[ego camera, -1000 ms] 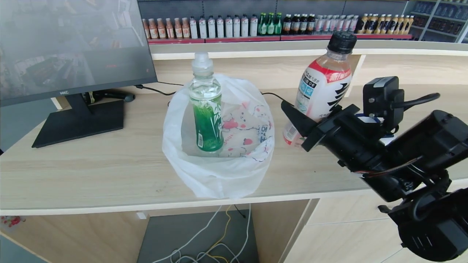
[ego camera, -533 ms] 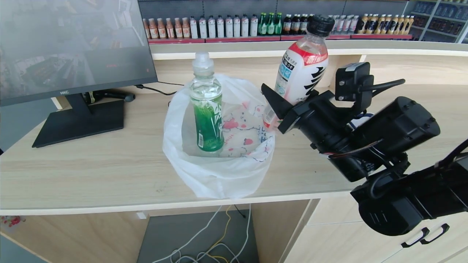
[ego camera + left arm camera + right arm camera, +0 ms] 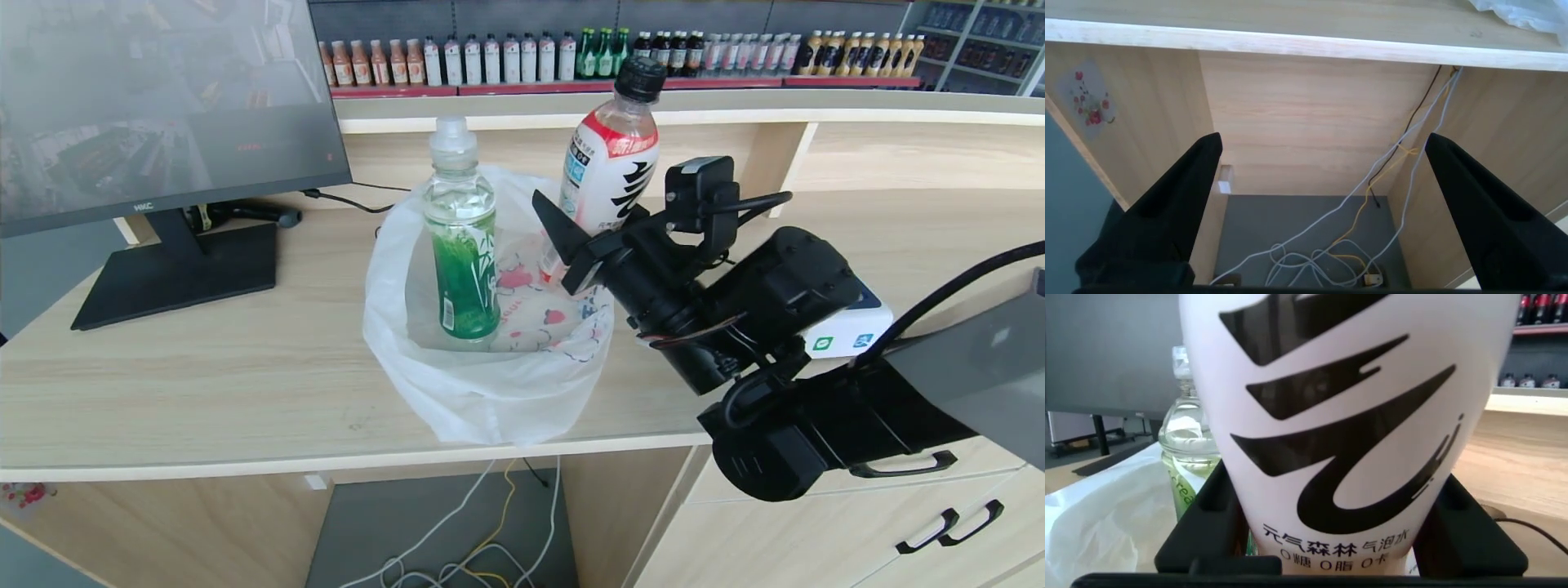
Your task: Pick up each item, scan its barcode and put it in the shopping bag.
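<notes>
Jaws first: the left gripper [image 3: 1323,140] hangs above counter height in front of the edge with its jaws spread wide and nothing between them, just loose cables [image 3: 1372,204] on the floor of the cubby behind it. The right gripper [image 3: 575,245] has its jaws clamped on the lower body of a bottle.

Going across the light wooden counter [image 3: 204,367], far left there's a black flat-screen monitor [image 3: 155,98] on its stand. In the middle sits the white, thin plastic shopping bag [image 3: 490,400], mouth open and slumped. A clear plastic bottle with a green label and white cap [image 3: 463,245] stands upright in the bag's left half. Next comes the task's thing, a white-labelled plastic bottle with a black cap [image 3: 608,163]. It's held up off the counter, leaning a bit, with its base over the right side of the bag mouth. A jaw hides the very bottom, so we can't tell if it touches the bag. Further right, a small white box [image 3: 849,331] lies on the counter.

Handling-wise, we'd guess the bottle is full, so fairly heavy, and the grip is low with most of the weight above it, so it may want to tip. The smooth label probably slips and the thin wall will give under a hard squeeze, so the straight lower body looks like the right place to hold. The bag is floppy and won't steady anything, and the green bottle could get knocked.
</notes>
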